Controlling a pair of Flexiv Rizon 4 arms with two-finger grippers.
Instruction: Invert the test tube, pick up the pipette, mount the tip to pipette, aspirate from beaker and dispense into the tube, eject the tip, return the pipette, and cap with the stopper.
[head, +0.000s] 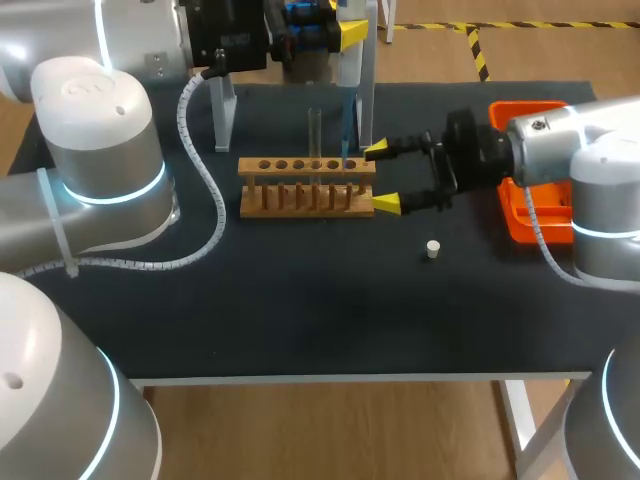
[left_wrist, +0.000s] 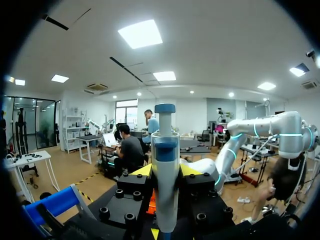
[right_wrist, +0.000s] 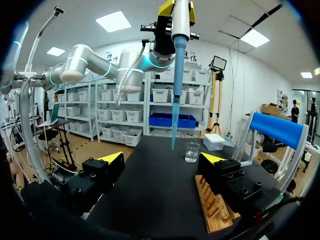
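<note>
The wooden rack (head: 305, 186) stands mid-table with a clear test tube (head: 314, 130) upright in one of its holes. My right gripper (head: 382, 177) is open at the rack's right end, one finger on each side, holding nothing. In its wrist view the right gripper (right_wrist: 161, 159) is empty and the rack (right_wrist: 215, 210) lies by one finger. My left gripper (left_wrist: 165, 172) is shut on the pipette (left_wrist: 165, 165). The pipette's blue tip (head: 346, 125) hangs over the rack (right_wrist: 176, 100). The beaker (right_wrist: 192, 152) sits farther back. The white stopper (head: 432, 249) lies loose on the mat.
An orange tray (head: 520, 215) sits at the table's right edge under my right arm. A white stand (head: 366, 90) with a blue holder (right_wrist: 277, 129) rises behind the rack. A small white box (right_wrist: 214, 141) lies near the beaker.
</note>
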